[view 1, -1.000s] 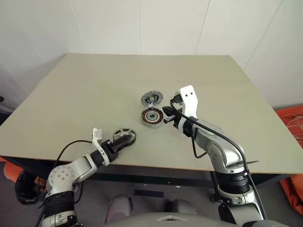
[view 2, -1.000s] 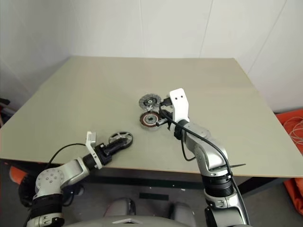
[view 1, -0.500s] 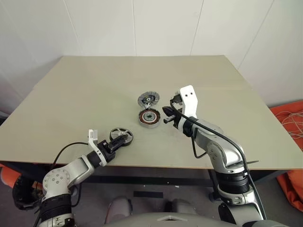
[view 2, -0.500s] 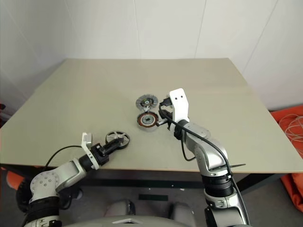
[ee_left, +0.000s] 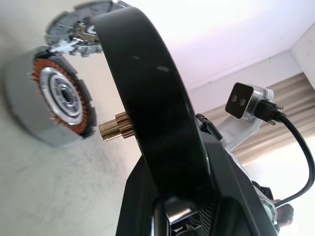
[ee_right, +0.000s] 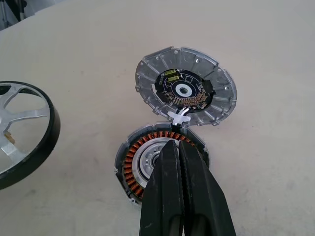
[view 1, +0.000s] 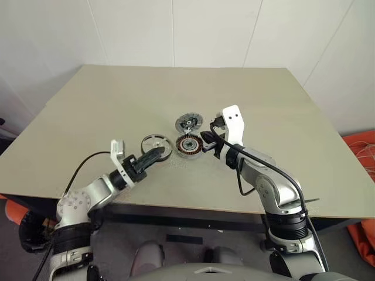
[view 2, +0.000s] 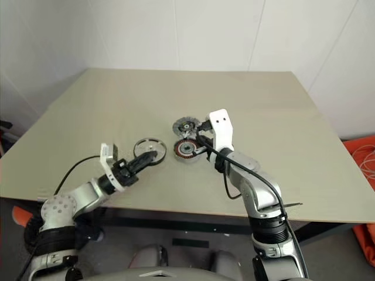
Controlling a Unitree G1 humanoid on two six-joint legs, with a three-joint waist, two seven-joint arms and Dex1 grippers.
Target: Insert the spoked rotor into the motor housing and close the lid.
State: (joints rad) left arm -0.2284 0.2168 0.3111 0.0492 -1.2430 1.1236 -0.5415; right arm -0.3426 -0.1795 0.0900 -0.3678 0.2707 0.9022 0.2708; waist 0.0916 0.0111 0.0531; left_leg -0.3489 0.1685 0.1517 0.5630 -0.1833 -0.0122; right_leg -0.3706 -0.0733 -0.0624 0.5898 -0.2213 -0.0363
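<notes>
Lifted off the near table edge since 1 second ago: spoked rotor (view 1: 156, 144), now carried up beside the motor housing (view 1: 189, 145), just to its left and apparently clear of the table (view 1: 117, 111). Pinched by its black rim in the left gripper (view 1: 157, 153), fingers clamped narrow on that rim, wheel held roughly level. Seen from the left wrist, small brass shaft on the hub pointing down, probably so that it can be lined up with the dark centre hole. Not yet over the cup; not yet seated.

Unmoved over that second: right gripper (view 1: 205, 140), fingers fully pressed together and holding nothing, tips hovering well above the table by the housing's right side. May need to clear off before the wheel can drop in.

Lid (view 1: 188, 122) lying open and flat behind the housing, joined at the rim, circuit side up.
</notes>
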